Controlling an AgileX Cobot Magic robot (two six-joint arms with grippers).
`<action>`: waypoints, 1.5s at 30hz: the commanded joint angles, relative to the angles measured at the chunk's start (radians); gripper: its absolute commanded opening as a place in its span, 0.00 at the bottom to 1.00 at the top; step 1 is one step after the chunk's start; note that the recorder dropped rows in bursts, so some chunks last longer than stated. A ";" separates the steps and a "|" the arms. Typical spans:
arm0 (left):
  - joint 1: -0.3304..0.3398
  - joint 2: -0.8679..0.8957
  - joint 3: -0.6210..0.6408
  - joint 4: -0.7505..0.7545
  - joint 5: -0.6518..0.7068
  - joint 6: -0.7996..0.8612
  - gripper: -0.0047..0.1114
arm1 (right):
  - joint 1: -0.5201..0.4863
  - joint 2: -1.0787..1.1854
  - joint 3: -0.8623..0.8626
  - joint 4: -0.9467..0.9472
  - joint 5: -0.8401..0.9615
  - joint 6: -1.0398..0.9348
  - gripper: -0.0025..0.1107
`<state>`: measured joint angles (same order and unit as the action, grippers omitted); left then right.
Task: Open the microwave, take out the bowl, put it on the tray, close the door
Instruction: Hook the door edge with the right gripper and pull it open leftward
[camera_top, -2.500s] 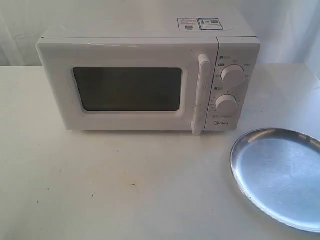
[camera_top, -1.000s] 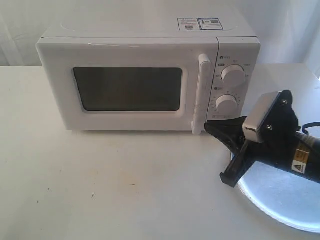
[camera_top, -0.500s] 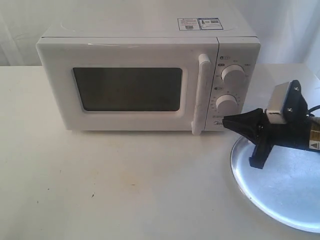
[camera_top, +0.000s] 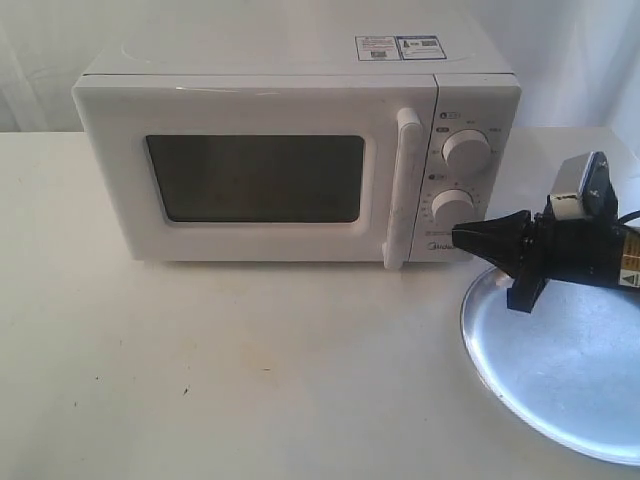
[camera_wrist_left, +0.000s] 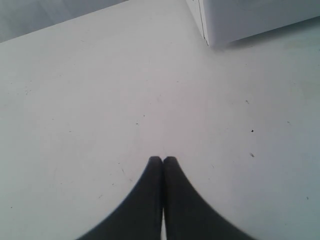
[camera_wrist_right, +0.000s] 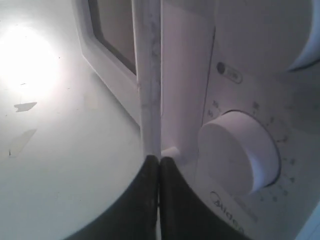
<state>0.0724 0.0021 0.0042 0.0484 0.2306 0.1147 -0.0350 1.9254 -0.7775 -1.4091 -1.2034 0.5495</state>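
The white microwave (camera_top: 300, 150) stands at the back of the table with its door (camera_top: 255, 175) closed; the bowl is hidden. The vertical bar handle (camera_top: 402, 190) is at the door's right edge. My right gripper (camera_top: 458, 239) is shut with nothing in it, its tips just right of the handle's lower end, below the lower knob (camera_top: 453, 208). In the right wrist view the shut gripper (camera_wrist_right: 159, 160) points at the handle (camera_wrist_right: 149, 75) close up. The silver tray (camera_top: 570, 370) lies at the front right, under the right arm. My left gripper (camera_wrist_left: 163, 160) is shut and empty above bare table.
A corner of the microwave (camera_wrist_left: 250, 20) shows at the edge of the left wrist view, well away from the left gripper. The upper knob (camera_top: 466, 150) sits above the lower one. White table (camera_top: 250, 370) stretches in front of the microwave.
The right arm came in from the right, moved over the tray and rolled so its shut tips now point at the handle's lower end. The microwave and tray have not moved.
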 joint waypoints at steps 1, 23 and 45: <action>-0.004 -0.002 -0.004 -0.004 0.001 -0.006 0.04 | 0.026 0.001 -0.004 0.046 -0.018 0.005 0.04; -0.004 -0.002 -0.004 -0.004 0.001 -0.006 0.04 | 0.219 0.001 -0.004 0.319 -0.004 -0.131 0.65; -0.004 -0.002 -0.004 -0.004 0.001 -0.006 0.04 | 0.324 0.002 -0.012 0.074 0.055 -0.310 0.02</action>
<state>0.0724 0.0021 0.0042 0.0484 0.2306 0.1147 0.2676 1.9240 -0.7778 -1.0101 -1.1009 0.3066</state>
